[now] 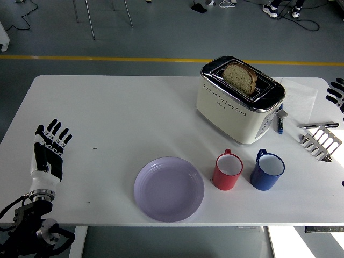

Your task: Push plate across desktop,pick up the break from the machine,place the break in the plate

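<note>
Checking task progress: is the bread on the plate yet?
No, the bread stands in the toaster slot, and the plate holds nothing.

One white table holds the things. There is one toaster with one slice of bread in it. There is one purple plate. There are two mugs – one red mug and one blue mug. There is one metal rack and one pen. Two robot hands show – the left hand and the right hand.
</note>
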Robot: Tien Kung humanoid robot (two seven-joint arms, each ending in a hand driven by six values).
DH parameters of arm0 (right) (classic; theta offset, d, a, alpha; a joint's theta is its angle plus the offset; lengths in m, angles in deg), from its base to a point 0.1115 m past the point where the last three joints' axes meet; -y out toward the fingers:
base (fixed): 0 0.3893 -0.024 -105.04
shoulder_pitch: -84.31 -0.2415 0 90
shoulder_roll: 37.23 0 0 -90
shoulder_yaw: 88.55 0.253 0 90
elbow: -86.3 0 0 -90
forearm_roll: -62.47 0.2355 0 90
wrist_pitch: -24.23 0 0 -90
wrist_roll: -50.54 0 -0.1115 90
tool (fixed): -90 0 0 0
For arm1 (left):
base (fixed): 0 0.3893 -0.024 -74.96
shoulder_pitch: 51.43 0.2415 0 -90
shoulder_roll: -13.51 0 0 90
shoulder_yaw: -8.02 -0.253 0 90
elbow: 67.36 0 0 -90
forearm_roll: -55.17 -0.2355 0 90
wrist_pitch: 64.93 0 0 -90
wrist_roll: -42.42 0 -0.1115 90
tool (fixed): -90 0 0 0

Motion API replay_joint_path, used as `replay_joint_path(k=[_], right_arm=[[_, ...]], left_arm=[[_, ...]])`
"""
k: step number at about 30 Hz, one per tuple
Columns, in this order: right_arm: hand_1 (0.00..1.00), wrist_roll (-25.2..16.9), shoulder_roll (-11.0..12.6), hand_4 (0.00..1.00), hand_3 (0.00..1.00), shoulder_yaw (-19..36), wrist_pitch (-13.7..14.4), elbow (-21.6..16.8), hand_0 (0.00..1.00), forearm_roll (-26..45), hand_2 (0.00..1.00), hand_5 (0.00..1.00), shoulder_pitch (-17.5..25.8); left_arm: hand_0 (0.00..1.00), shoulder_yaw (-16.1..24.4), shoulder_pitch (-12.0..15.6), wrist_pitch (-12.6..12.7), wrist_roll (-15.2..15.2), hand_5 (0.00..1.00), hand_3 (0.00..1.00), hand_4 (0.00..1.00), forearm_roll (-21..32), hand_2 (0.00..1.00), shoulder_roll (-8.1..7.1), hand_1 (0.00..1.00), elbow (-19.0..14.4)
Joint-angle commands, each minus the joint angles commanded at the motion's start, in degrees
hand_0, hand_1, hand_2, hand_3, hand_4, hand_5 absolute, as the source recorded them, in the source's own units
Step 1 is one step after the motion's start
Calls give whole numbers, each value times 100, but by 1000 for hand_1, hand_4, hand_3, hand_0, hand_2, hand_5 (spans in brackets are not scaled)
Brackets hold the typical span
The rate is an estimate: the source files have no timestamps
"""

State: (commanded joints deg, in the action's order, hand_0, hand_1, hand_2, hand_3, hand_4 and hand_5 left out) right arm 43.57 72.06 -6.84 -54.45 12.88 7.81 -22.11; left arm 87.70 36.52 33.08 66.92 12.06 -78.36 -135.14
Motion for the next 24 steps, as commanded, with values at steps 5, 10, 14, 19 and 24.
replay_joint_path(k=[5, 10, 14, 19, 24], right_arm=[[770, 654, 320, 709, 774, -857, 90, 263, 824, -1192, 775, 413, -1011], [801, 1148, 213, 744, 832, -1714, -85, 832, 855, -2421, 826, 392, -2112], [801, 1300, 35, 744, 832, -2127, -220, 1224, 855, -3352, 826, 392, -2648], [825, 1422, -206, 784, 864, -2623, -390, 1724, 885, -4438, 868, 389, -3164], [826, 1576, -547, 815, 872, -2956, -568, 2288, 881, -4772, 859, 393, -3653]], left_arm=[[802, 74, 46, 8, 3, 998, 856, 611, 4, 916, 47, 851, 23], [800, 61, 46, 13, 1, 998, 856, 611, 5, 912, 52, 849, 42], [800, 49, 36, 15, 0, 998, 856, 611, 7, 912, 57, 849, 48], [800, 61, 38, 23, 4, 998, 854, 610, 11, 912, 60, 849, 52], [800, 48, 21, 28, 4, 998, 854, 610, 17, 912, 45, 847, 55]])
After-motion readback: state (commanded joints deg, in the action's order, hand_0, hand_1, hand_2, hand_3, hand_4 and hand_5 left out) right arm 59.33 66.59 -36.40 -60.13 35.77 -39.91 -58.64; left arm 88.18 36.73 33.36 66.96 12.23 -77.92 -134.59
